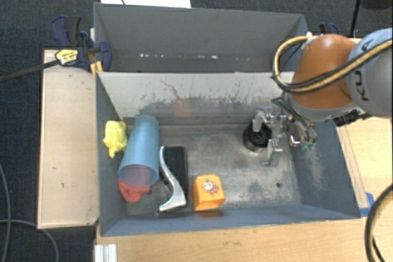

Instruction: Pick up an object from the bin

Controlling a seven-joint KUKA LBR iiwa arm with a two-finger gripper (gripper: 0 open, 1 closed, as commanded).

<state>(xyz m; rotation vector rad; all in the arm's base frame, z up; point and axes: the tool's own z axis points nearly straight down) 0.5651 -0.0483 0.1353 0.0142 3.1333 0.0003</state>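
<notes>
My gripper [275,143] hangs low over the right middle of the bin floor, under the arm's orange cover. A small black round thing [253,137] lies just to its left, close beside it; whether they touch I cannot tell. An orange block with a face printed on it [209,192] sits near the front wall, well to the gripper's left and nearer the front.
Along the left side lie a light blue cup on its side [140,153], a red thing at its mouth [130,192], a yellow toy [115,137] and a black flat piece with a silvery curved handle [172,180]. Bare floor stretches from the orange block to the right wall.
</notes>
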